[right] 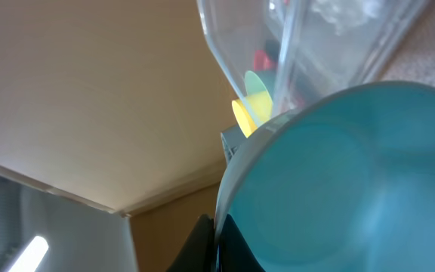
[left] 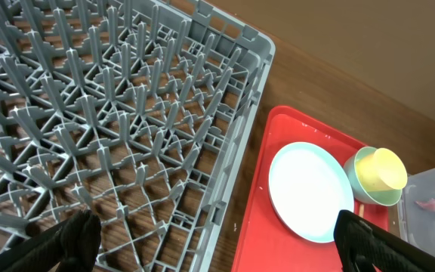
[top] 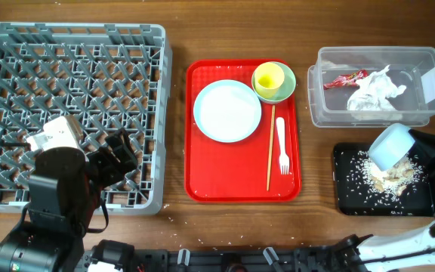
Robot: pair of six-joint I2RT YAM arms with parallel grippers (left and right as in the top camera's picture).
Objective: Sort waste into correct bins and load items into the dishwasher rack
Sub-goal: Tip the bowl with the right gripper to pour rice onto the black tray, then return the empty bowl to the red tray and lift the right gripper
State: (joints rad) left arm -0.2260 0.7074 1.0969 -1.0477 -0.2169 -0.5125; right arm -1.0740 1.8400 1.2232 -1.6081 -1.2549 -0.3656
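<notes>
Brown wooden table carries everything I see. At the left sits the grey plastic rack, a lattice of pegs. My left claw hangs over it, released, with the fingers wide apart. On the glossy red tray lie a round pale blue plate, a green bowl with the yellow cup inside, thin chopsticks and a white fork beside them. The clear tub holds the red wrapper and the crumpled napkin. My right claw is clenched on the pale bowl, tilted over the black tray, where rice is scattered.
</notes>
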